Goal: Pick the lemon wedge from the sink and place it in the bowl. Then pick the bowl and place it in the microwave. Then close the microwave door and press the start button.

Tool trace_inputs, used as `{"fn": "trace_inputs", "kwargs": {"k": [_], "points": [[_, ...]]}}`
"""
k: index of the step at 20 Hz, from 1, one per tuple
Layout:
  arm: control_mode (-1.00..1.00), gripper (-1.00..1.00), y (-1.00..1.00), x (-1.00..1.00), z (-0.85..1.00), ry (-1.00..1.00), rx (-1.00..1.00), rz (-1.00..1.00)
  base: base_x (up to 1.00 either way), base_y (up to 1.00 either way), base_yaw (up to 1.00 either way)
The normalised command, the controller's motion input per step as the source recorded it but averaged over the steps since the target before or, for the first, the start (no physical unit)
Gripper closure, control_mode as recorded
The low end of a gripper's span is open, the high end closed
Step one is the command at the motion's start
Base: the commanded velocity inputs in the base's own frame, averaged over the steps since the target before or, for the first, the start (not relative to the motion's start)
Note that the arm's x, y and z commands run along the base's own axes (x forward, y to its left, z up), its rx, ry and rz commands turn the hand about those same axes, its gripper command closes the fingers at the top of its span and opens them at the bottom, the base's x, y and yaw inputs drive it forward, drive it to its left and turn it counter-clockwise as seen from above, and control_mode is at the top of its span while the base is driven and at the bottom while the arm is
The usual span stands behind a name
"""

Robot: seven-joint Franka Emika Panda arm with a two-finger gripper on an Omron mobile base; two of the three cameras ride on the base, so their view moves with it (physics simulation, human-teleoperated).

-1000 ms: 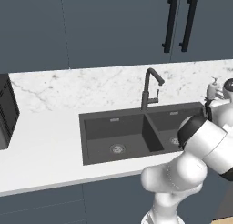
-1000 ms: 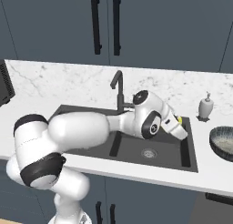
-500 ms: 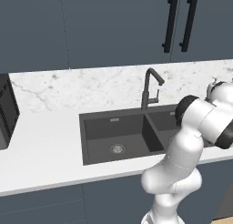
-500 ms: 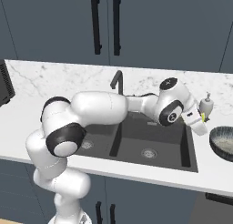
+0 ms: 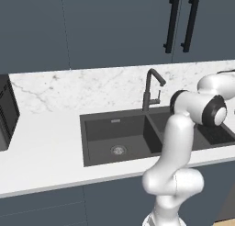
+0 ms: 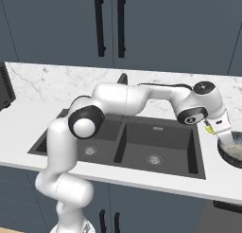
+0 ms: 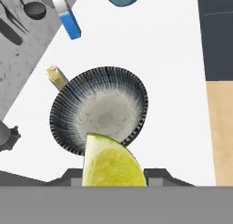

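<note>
While the pincer [image 6: 218, 129] grips the lemon wedge [image 7: 113, 165], apparently above the bowl [image 7: 99, 110], white counter [image 7: 168, 59] surrounds it.

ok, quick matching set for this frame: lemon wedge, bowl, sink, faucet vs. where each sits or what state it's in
Things:
1. lemon wedge
2. bowl
3. sink
4. faucet

Places or states:
A. on the white counter, right of the basins
B. held in the gripper, above the bowl's near rim
C. dark double basin, two round drains
D. behind the basins, by the marble backsplash

Pairs: 1-B, 2-A, 3-C, 4-D
</note>
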Motion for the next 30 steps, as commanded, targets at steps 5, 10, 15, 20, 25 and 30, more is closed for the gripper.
{"fn": "trace_inputs", "kwargs": {"k": [5,10,15,20,25,30], "points": [[-1.00,1.00,-0.01,0.03,-0.27,-0.03,0.00,0.00,0.00,0.00,0.00],[-1.00,1.00,0.01,0.18,-0.54,0.00,0.00,0.00,0.00,0.00,0.00],[-1.00,1.00,-0.02,0.25,-0.16,0.00,0.00,0.00,0.00,0.00,0.00],[-1.00,1.00,-0.26,0.29,-0.02,0.04,0.00,0.00,0.00,0.00,0.00],[-1.00,1.00,-0.27,0.25,-0.07,0.06,0.00,0.00,0.00,0.00,0.00],[-1.00,1.00,-0.38,0.07,-0.01,0.10,0.08,0.00,0.00,0.00,0.00]]}}
